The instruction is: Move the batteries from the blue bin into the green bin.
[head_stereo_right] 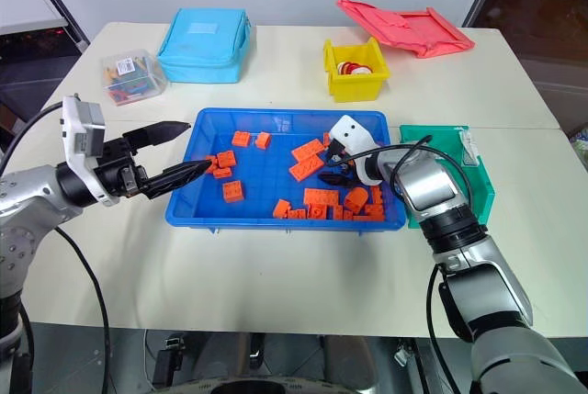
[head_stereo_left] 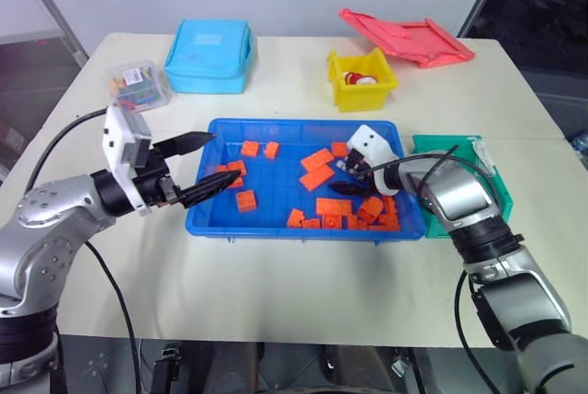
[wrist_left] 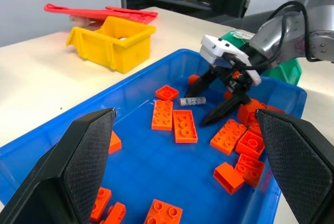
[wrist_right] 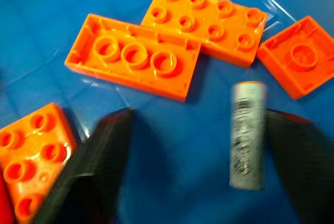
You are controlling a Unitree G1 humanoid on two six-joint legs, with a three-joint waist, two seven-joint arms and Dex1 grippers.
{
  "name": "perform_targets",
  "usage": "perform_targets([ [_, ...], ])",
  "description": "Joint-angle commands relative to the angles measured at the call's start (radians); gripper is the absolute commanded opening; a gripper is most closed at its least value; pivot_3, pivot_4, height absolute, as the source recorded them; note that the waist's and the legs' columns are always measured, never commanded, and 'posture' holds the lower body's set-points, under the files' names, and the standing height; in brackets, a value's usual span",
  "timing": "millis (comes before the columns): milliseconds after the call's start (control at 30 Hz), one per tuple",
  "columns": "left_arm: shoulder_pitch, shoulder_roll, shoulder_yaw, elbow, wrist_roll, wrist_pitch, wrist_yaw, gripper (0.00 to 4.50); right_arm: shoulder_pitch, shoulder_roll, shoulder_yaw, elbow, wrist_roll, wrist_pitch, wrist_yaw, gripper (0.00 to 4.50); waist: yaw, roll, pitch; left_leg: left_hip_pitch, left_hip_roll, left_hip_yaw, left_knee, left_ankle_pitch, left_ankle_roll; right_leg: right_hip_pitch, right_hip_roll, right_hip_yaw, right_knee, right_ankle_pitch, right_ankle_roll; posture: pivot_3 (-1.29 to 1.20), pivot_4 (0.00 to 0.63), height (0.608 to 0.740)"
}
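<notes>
A silver-grey battery [wrist_right: 247, 135] lies flat on the floor of the blue bin [head_stereo_left: 294, 125], among orange bricks. My right gripper [wrist_left: 214, 100] reaches down into the bin's right part. It is open, with a finger on each side of the battery, which lies closer to one of them. The fingers [wrist_right: 99, 156] look blurred. My left gripper [head_stereo_left: 211, 163] hovers open and empty over the bin's left rim, pointing level across it. The green bin [head_stereo_left: 450, 141] stands right of the blue bin, partly behind my right arm.
Orange bricks [head_stereo_left: 317, 170] lie scattered in the blue bin, thickest at its front right. Behind it stand a yellow bin [head_stereo_left: 361, 82], a red lid [head_stereo_left: 409, 38], a light-blue pouch [head_stereo_left: 209, 56] and a clear box of small coloured items [head_stereo_left: 138, 86].
</notes>
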Motion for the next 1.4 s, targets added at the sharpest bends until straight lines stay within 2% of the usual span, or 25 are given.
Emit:
perform_targets([
  [33, 0.000, 0.026, 0.029, -0.038, -0.025, 0.005, -0.019, 4.50, 0.004, 0.004, 0.016, 0.031, -0.024, 0.001, -0.003, 1.82, 0.000, 0.000, 0.000, 0.000, 0.000, 0.000, 0.000, 0.000, 0.000, 0.000, 0.000, 0.000, 0.000, 0.000, 0.000, 0.00, 0.150, 0.740],
  [67, 0.001, 0.029, 0.031, -0.039, -0.029, 0.007, -0.020, 4.50, 0.003, 0.004, 0.017, 0.032, -0.025, 0.000, -0.001, 1.22, 0.000, 0.000, 0.000, 0.000, 0.000, 0.000, 0.000, 0.000, 0.000, 0.000, 0.000, 0.000, 0.000, 0.000, 0.000, 0.00, 0.150, 0.740],
  [133, 0.002, 0.032, 0.037, -0.037, -0.034, 0.009, -0.021, 4.50, 0.002, 0.004, 0.017, 0.035, -0.027, -0.002, 0.000, 0.32, 0.000, 0.000, 0.000, 0.000, 0.000, 0.000, 0.000, 0.000, 0.000, 0.000, 0.000, 0.000, 0.000, 0.000, 0.000, 0.00, 0.150, 0.740],
  [167, 0.001, 0.035, 0.040, -0.036, -0.039, 0.011, -0.022, 4.50, 0.001, 0.002, 0.018, 0.037, -0.030, -0.008, 0.001, 0.06, 0.000, 0.000, 0.000, 0.000, 0.000, 0.000, 0.000, 0.000, 0.000, 0.000, 0.000, 0.000, 0.000, 0.000, 0.000, 0.00, 0.150, 0.740],
  [300, 0.011, 0.058, 0.039, -0.037, -0.045, 0.020, -0.046, 4.50, -0.006, -0.006, 0.012, 0.037, -0.046, -0.020, -0.005, 0.06, 0.000, 0.000, 0.000, 0.000, 0.000, 0.000, 0.000, 0.000, 0.000, 0.000, 0.000, 0.000, 0.000, 0.000, 0.000, 0.00, 0.150, 0.740],
  [467, -0.003, 0.067, 0.033, -0.019, -0.035, 0.002, -0.074, 4.50, -0.056, -0.037, -0.083, -0.018, -0.038, -0.008, -0.043, 0.06, 0.002, 0.000, 0.000, 0.000, 0.000, 0.000, 0.000, 0.000, 0.000, 0.000, 0.000, 0.000, 0.000, 0.000, 0.000, 0.00, 0.150, 0.740],
  [700, -0.058, 0.051, -0.021, 0.027, -0.018, -0.008, -0.116, 4.50, -0.024, -0.182, -0.234, -0.314, 0.019, 0.215, -0.062, 0.06, 0.006, 0.001, 0.001, -0.002, -0.001, 0.000, -0.001, 0.000, 0.000, -0.002, -0.001, 0.000, -0.001, 0.000, 0.000, 0.00, 0.150, 0.740],
  [967, -0.186, 0.019, -0.150, 0.165, 0.046, -0.040, -0.230, 4.50, 0.121, -0.350, -0.383, -0.579, 0.083, 0.430, -0.073, 0.06, 0.004, 0.001, 0.001, -0.002, 0.000, 0.000, 0.000, 0.000, 0.000, -0.001, 0.000, 0.000, -0.002, 0.000, 0.000, 0.00, 0.150, 0.740],
  [1267, -0.247, 0.001, -0.229, 0.256, 0.123, -0.081, -0.325, 4.50, 0.319, -0.408, -0.480, -0.632, 0.087, 0.442, -0.129, 0.06, 0.004, 0.001, 0.001, -0.002, 0.000, 0.001, 0.000, 0.000, 0.000, -0.001, 0.001, 0.000, -0.002, 0.000, 0.000, 0.00, 0.150, 0.740],
  [1333, -0.253, -0.006, -0.232, 0.262, 0.129, -0.085, -0.332, 4.50, 0.345, -0.411, -0.492, -0.627, 0.089, 0.424, -0.139, 1.08, 0.004, 0.001, 0.001, -0.002, 0.000, 0.001, 0.000, 0.000, 0.000, -0.001, 0.000, 0.000, -0.002, 0.000, 0.000, 0.00, 0.150, 0.740],
  [1400, -0.255, -0.010, -0.232, 0.264, 0.134, -0.085, -0.337, 4.50, 0.352, -0.410, -0.495, -0.620, 0.094, 0.414, -0.148, 1.80, 0.002, 0.001, 0.001, -0.002, 0.000, 0.001, 0.000, 0.000, 0.000, -0.001, 0.000, 0.001, -0.002, 0.000, 0.000, 0.00, 0.150, 0.740],
])
